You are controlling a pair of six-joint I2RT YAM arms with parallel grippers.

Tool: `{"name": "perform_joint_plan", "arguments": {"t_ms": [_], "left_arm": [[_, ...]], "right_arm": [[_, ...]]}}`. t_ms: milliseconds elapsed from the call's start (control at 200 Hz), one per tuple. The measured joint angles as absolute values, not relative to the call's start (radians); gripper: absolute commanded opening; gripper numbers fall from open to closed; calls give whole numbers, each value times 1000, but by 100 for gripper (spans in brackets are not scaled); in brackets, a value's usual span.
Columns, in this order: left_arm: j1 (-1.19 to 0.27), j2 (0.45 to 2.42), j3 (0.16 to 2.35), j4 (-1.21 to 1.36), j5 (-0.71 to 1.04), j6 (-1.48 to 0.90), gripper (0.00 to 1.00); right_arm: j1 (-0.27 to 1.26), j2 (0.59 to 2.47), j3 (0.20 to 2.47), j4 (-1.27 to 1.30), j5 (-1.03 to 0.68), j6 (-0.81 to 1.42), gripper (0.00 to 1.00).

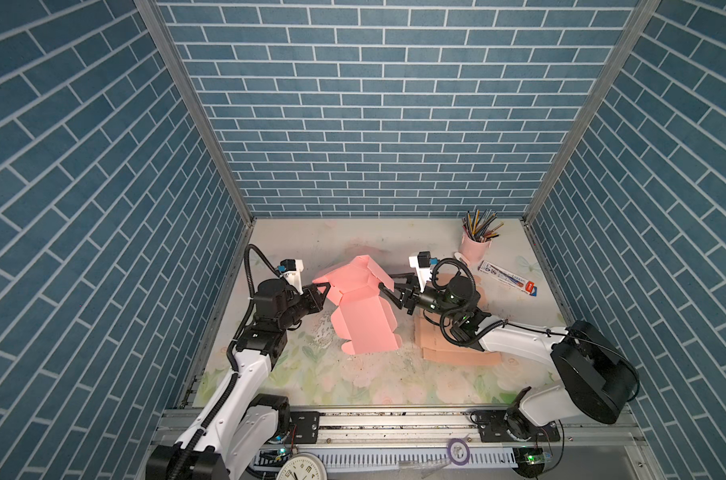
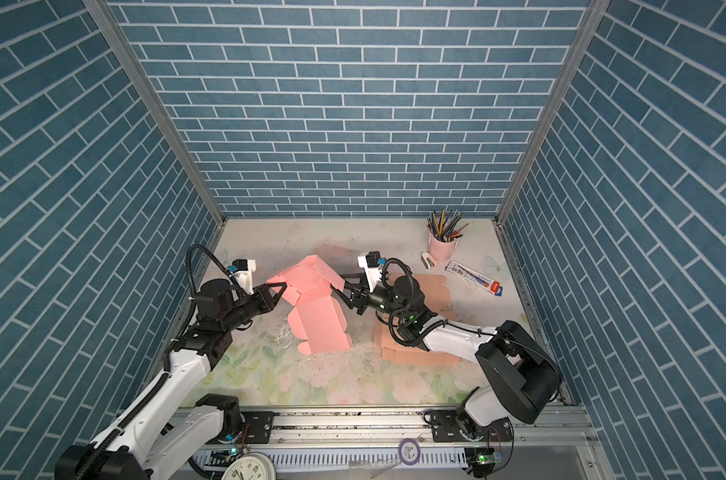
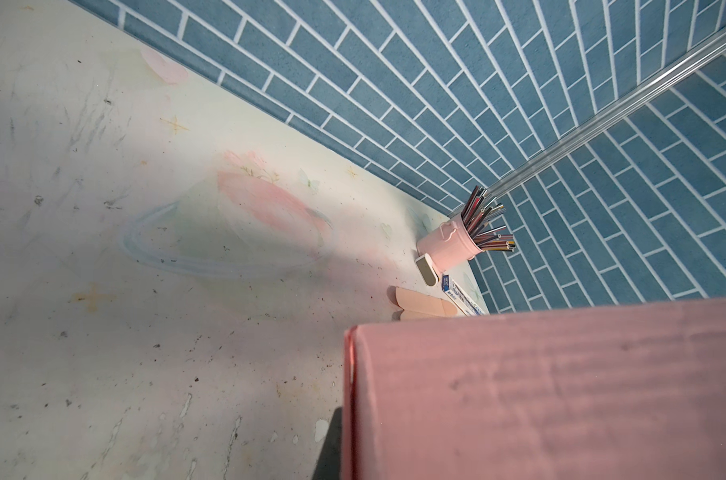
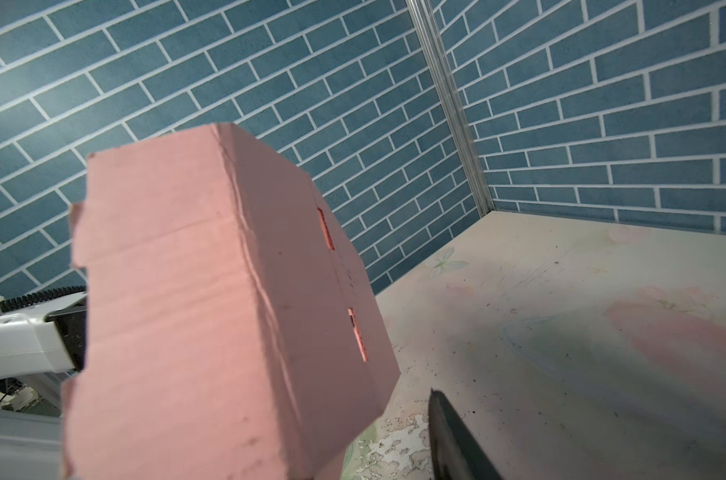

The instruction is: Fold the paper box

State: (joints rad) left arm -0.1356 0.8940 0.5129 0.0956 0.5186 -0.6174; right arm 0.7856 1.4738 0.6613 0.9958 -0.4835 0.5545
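A pink paper box (image 1: pixel 363 309), partly folded, is held tilted above the mat in both top views (image 2: pixel 319 309), its lower end near the mat. My left gripper (image 1: pixel 323 286) (image 2: pixel 279 286) is shut on the box's left flap. The left wrist view shows the box's pink panel (image 3: pixel 540 395); the fingers are hidden. My right gripper (image 1: pixel 388 282) (image 2: pixel 339 287) stands open at the box's right flap edge. In the right wrist view the slotted box (image 4: pixel 211 299) fills the left. One dark fingertip (image 4: pixel 452 440) shows apart from the box; the other is hidden behind it.
A pink cup of pencils (image 1: pixel 475 245) stands at the back right, with a small white item (image 1: pixel 463 258) and a pen packet (image 1: pixel 508 278) beside it. Flat tan cardboard blanks (image 1: pixel 456 349) lie under the right arm. Blue brick walls enclose three sides.
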Motion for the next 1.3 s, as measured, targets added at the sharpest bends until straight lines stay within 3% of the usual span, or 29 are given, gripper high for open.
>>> {"name": "perform_joint_plan", "arguments": {"t_ms": [290, 825, 1300], "left_arm": [[-113, 912, 509, 100, 517, -621, 0], [-57, 942, 487, 104, 528, -575, 0], [-110, 1029, 487, 102, 565, -529, 0]], "right_arm": [[786, 1423, 659, 869, -463, 530, 45], [699, 1110, 567, 549, -449, 427, 45], [685, 1239, 773, 439, -570, 339, 42]]}}
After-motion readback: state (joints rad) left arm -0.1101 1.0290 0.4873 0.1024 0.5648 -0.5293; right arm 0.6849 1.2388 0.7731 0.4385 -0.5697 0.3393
